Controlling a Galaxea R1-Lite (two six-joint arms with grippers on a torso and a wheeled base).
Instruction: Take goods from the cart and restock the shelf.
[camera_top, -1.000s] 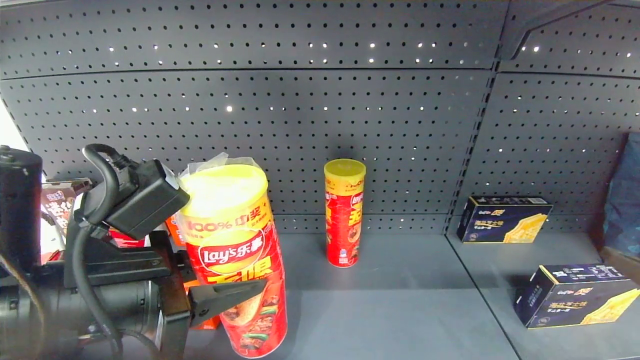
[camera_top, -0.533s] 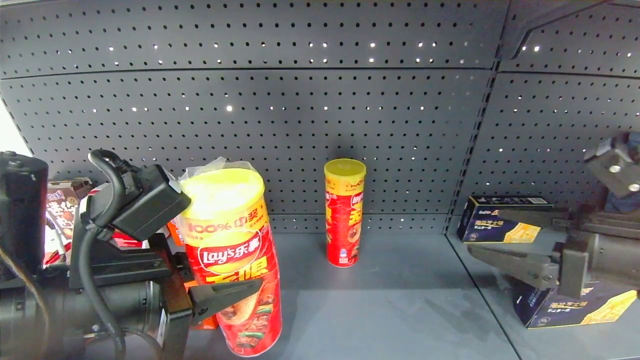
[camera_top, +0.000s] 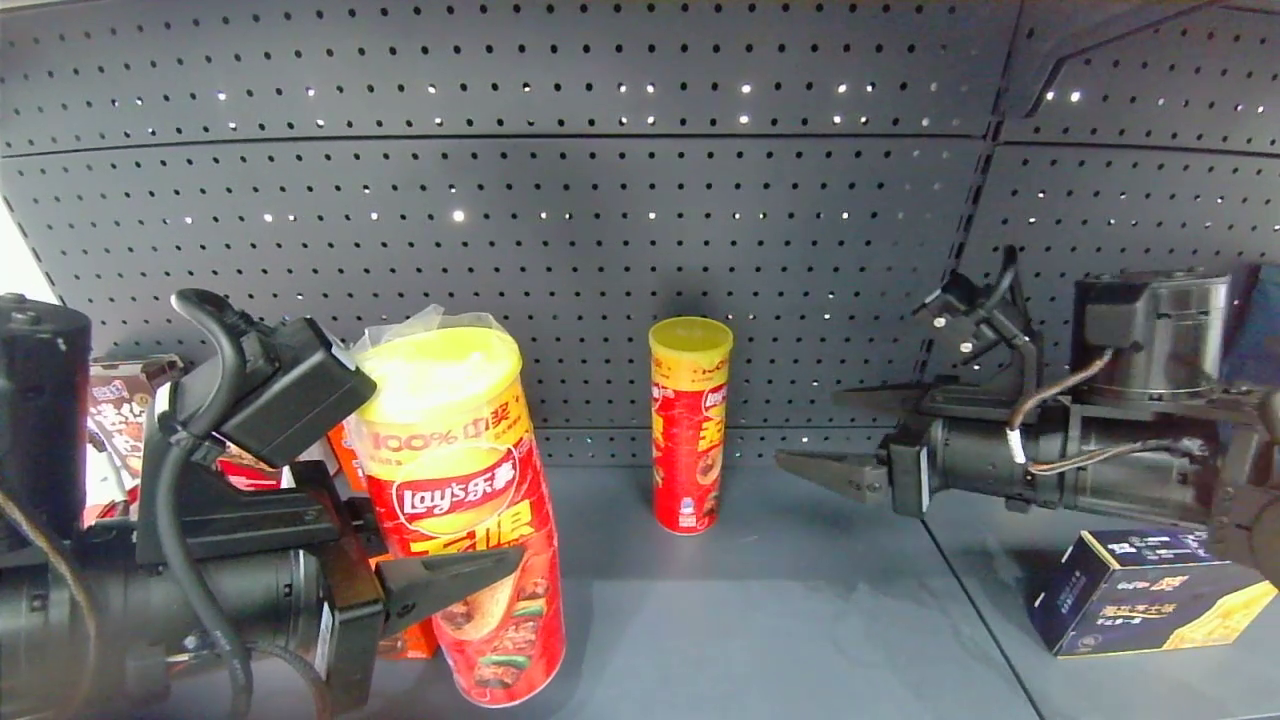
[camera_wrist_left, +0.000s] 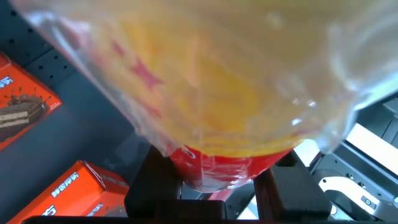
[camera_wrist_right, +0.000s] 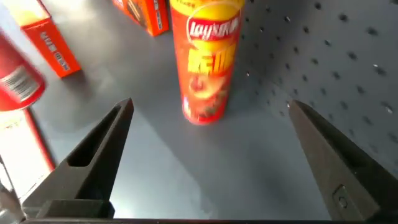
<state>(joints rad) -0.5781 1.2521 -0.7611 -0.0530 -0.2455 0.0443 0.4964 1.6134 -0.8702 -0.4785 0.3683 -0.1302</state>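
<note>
Pinching a big can (camera_top: 455, 450) around its lower half, the left tool (camera_top: 455, 560) is sitting at the left end of the shelf (camera_top: 760, 620). The can is leaning slightly, its yellow lid under loose clear film. Whether its base is touching the shelf cannot be told. Orange boxes (camera_top: 345, 458) are lying just behind it. Near the middle, a small can (camera_top: 688, 425) is standing upright on the shelf, close to the pegboard (camera_top: 600, 250). Just to the right of it, the right tool (camera_top: 815, 430) is hovering above the shelf with its fingers spread wide and nothing between them, pointing toward the small can. At the far right, a dark box (camera_top: 1150, 590) is lying near the shelf's front.
</note>
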